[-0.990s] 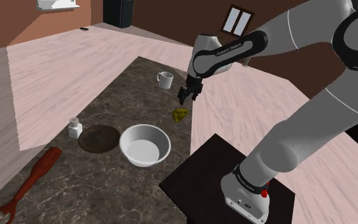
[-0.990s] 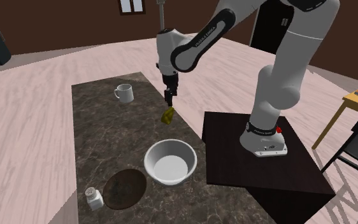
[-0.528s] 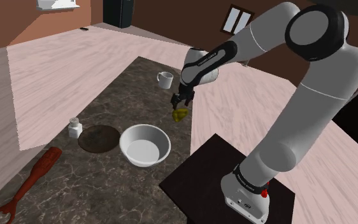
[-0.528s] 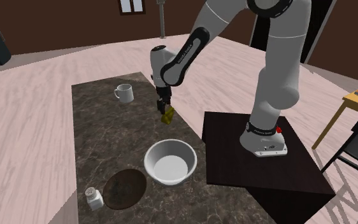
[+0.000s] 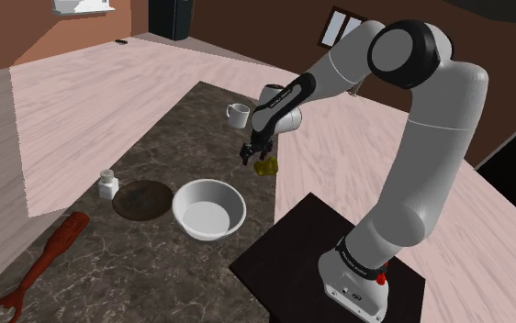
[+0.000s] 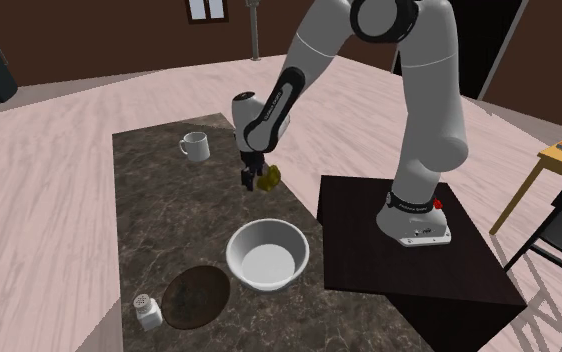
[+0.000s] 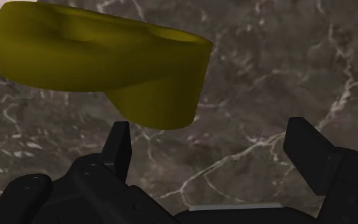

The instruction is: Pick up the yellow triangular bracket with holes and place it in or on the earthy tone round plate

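Shoulder view: a white arm rises from its dark box stand (image 5: pixel 284 266) at the lower right and bends over to the left. Its black tool (image 5: pixel 248 157) hangs low over a dark marbled counter (image 5: pixel 155 275) that stands on a pale wood floor (image 5: pixel 82 101). A small yellow bracket (image 5: pixel 265 166) lies on the counter near its right edge, just beside the tool on the tool's right; whether the two touch cannot be told from here. Farther back on the counter stands a white mug (image 5: pixel 238 115). Nearer the camera sits a white bowl (image 5: pixel 208 208). To the bowl's left is a flat, round, dark brown plate (image 5: pixel 142 199), well apart from the bracket, and a small white shaker (image 5: pixel 108 183) stands just beside the plate's left rim. A red long-handled utensil (image 5: pixel 40 266) lies at the counter's near left corner. Second exterior view: the tool (image 6: pixel 250 183) points down at the counter with the bracket (image 6: pixel 268 177) just to its right, between the mug and the bowl. Wrist view: the tool's two black fingers (image 7: pixel 118 147) stand wide apart with bare marbled counter between them, and they grip nothing. The bracket (image 7: pixel 101 57) lies beyond the tip of one finger, outside the gap.
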Controlling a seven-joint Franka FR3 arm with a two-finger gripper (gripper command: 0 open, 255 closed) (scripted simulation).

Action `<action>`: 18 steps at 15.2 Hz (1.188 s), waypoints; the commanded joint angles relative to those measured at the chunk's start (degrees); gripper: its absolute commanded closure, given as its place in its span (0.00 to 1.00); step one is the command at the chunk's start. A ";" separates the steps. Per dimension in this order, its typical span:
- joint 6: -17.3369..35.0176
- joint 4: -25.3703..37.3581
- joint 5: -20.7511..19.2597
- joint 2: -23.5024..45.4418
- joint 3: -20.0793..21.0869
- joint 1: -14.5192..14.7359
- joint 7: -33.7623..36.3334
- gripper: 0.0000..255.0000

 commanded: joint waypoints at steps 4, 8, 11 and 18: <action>3.08 0.39 0.48 3.44 0.28 -0.47 -0.47 0.00; 3.07 0.40 0.47 3.45 0.28 -0.47 -0.46 0.00; 3.06 0.40 0.47 3.43 0.28 -0.47 -0.46 0.00; 3.06 0.39 0.47 3.43 0.28 -0.47 -0.46 1.00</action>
